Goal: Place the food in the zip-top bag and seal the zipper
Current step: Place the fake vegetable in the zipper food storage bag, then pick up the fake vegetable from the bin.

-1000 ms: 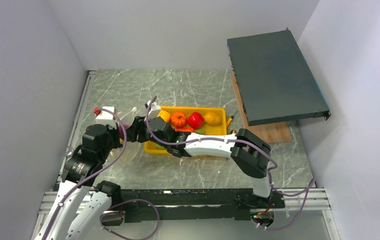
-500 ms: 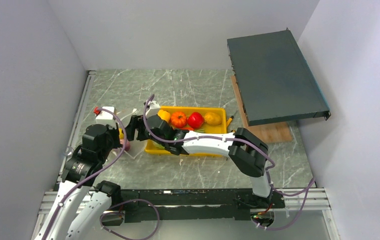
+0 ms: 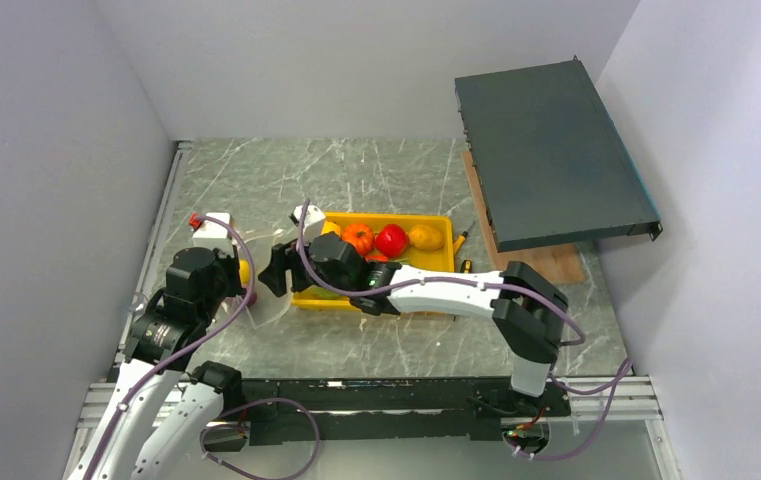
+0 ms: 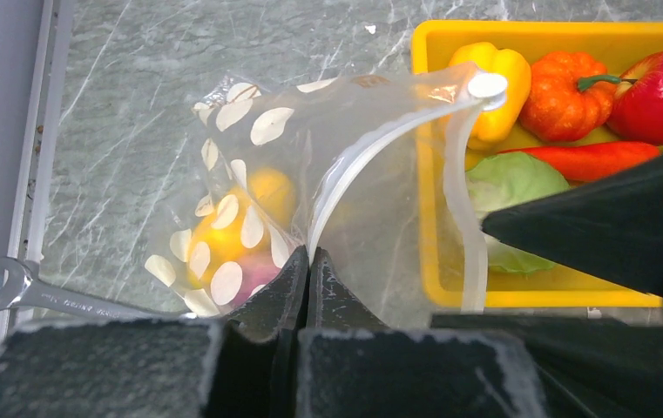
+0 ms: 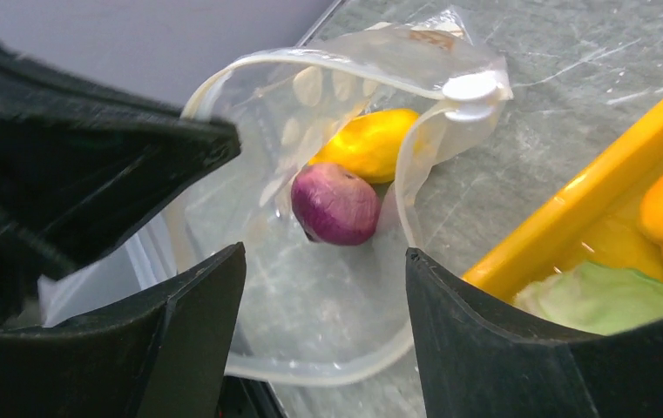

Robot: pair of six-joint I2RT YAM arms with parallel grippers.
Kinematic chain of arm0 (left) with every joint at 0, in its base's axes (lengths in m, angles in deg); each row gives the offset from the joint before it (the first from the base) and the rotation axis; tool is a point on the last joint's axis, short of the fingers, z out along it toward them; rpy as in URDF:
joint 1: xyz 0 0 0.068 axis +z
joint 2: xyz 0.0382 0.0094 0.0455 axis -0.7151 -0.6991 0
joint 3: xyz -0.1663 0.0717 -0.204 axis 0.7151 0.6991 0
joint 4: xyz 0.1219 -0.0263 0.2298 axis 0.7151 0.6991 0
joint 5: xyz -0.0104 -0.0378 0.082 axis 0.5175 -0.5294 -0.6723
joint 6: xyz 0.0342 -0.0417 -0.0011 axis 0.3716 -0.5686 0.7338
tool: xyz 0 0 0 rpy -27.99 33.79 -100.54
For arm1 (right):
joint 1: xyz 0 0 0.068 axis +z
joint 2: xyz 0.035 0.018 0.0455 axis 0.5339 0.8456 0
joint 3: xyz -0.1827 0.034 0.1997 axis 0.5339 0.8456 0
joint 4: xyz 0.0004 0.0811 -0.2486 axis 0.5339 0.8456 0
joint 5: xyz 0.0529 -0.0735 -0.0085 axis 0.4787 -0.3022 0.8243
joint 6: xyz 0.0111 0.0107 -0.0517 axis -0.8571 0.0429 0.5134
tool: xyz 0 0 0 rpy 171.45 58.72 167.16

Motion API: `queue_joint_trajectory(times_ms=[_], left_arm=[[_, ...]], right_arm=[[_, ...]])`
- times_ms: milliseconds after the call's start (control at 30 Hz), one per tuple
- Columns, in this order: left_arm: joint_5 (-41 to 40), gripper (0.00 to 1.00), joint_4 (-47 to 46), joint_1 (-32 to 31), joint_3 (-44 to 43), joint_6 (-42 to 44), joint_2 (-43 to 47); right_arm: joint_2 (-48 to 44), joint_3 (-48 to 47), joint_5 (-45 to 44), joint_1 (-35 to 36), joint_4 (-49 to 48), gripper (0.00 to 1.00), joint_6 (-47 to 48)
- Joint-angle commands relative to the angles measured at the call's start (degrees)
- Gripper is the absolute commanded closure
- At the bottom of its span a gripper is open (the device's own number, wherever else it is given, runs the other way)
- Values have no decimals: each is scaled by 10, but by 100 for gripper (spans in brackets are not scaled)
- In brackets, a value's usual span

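Observation:
The clear dotted zip-top bag lies left of the yellow tray, its mouth held open. My left gripper is shut on the bag's whitish zipper strip. In the bag are a purple onion and a yellow piece. My right gripper is open and empty just above the bag's mouth. In the tray lie a yellow pepper, an orange pumpkin, a red apple, a carrot and a green cabbage.
A dark flat box leans on a wooden board at the back right. A wrench lies by the table's left rail. A small white camera housing sits on the left arm. White walls close in on three sides.
The purple onion was at my right gripper's fingertips; now it lies in the bag. My right gripper has drawn back a little and its elbow has swung right. The left gripper still holds the zipper.

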Motion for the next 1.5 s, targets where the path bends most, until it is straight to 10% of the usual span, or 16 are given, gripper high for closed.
queue_joint_trajectory(times_ms=[0, 767, 1000, 1467], left_arm=[[12, 100, -17, -2, 1, 4, -2], [25, 100, -17, -2, 4, 10, 3], [33, 100, -18, -2, 2, 13, 2], [46, 100, -22, -2, 4, 18, 7]], right_arm=[[-64, 22, -17, 24, 33, 31, 107], [-282, 179, -371, -5, 364, 24, 164], [-255, 169, -311, -85, 456, 1, 76], [-190, 191, -212, -136, 426, 0, 39]])
